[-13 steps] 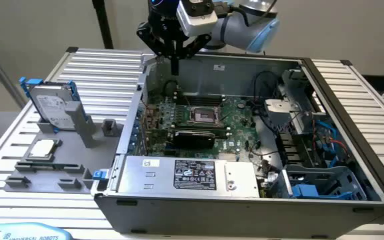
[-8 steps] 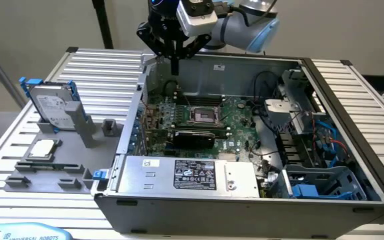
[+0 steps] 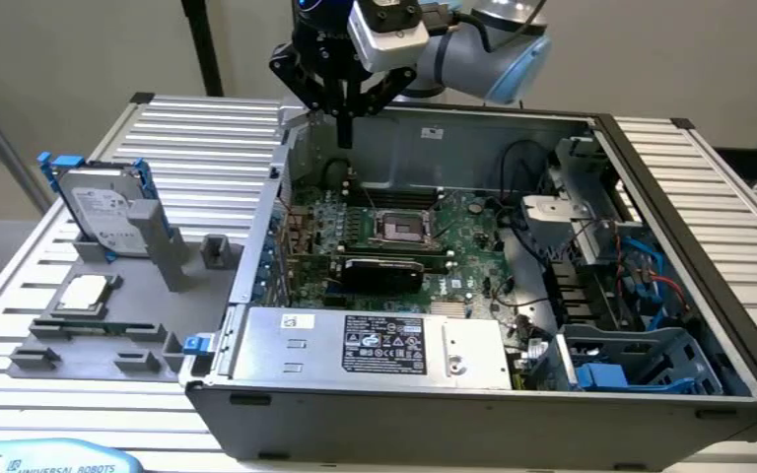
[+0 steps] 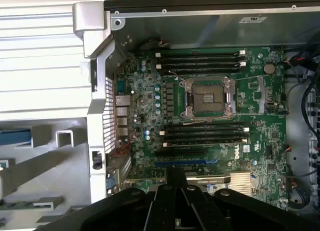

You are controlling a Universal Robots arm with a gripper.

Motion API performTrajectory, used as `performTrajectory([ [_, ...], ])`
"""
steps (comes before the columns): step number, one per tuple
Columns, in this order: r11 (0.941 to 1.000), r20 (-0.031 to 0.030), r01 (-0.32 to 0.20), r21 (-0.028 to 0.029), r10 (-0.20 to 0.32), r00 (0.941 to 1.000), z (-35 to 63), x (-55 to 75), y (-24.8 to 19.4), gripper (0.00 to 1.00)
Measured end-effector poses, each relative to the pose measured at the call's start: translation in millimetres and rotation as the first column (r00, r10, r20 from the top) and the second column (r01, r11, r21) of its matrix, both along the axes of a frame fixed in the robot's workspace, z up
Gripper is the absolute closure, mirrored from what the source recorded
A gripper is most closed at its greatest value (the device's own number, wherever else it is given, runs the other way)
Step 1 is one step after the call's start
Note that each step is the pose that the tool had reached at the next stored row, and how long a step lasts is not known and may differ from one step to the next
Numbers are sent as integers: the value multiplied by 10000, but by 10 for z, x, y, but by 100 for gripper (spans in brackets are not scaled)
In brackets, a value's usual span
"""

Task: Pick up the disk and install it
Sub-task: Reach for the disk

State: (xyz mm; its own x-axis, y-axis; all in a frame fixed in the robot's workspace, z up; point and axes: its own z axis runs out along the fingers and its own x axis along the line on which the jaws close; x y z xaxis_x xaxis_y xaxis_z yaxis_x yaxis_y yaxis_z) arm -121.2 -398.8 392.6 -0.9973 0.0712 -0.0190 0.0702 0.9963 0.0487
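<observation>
Ribbed metal table carrying an open computer case. Over the case's inside, gripper, fingers pressed together, empty. Upright in a grey stand outside the case, at the exterior view's left: disk, well apart from gripper.

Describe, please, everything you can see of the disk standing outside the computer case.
The disk is a flat silver-grey rectangle with a white printed label, framed by a blue plastic carrier. It stands on edge, leaning back slightly, slotted in a grey holder on the ribbed table, to the exterior view's left of the open case. Only the holder touches it.
</observation>
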Motion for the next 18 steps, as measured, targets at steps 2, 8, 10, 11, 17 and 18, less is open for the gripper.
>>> performTrajectory([
  [2,10000,0,2,-1,-2,10000,0,-17,0,89],
  [8,10000,0,0,0,0,10000,0,-259,0,89],
  [10,10000,-1,1,0,-1,10000,0,-351,3,89],
  [11,10000,-1,-1,0,1,10000,0,-395,5,89],
  [17,10000,0,1,0,-1,10000,0,-668,21,89],
  [18,10000,0,-1,1,1,10000,0,-713,24,89],
])
